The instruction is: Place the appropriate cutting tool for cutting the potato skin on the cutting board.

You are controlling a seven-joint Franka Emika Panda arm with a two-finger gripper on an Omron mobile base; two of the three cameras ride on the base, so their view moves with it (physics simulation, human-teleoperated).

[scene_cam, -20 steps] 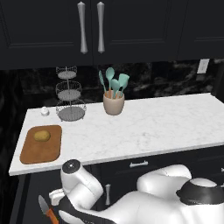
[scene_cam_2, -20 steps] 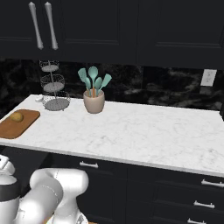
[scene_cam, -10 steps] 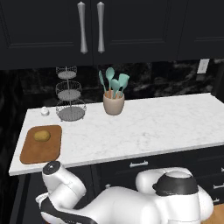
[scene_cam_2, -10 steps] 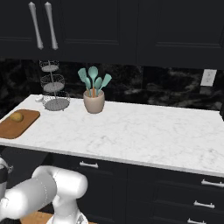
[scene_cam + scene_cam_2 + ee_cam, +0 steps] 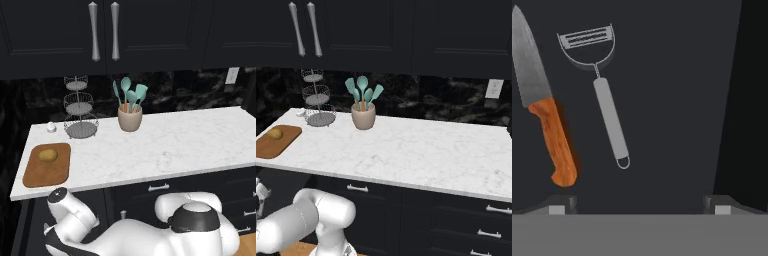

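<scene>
In the hand view the silver-grey peeler (image 5: 607,95) lies on a dark flat surface, forked head toward the top and handle loop toward the bottom. Beside it on the left lies the orange-handled knife (image 5: 547,115). My gripper (image 5: 641,205) hangs over them, open, its fingertips (image 5: 562,202) wide apart with nothing between them; the peeler's handle end is a little ahead of the gap, apart from both tips. On the counter's left end rests the reddish-brown cutting board (image 5: 47,175) (image 5: 270,146) with the potato (image 5: 48,155) (image 5: 275,133) on it. My arm reaches down below the counter's front left.
A beige crock of teal utensils (image 5: 129,119) (image 5: 363,116) and a wire tiered stand (image 5: 80,107) (image 5: 316,100) stand at the counter's back. A small white shaker (image 5: 51,127) sits left of the stand. Dark drawers with silver handles (image 5: 158,187) run under the counter.
The arm has swung further left and lower under the counter's front edge. Nothing on the counter has moved.
</scene>
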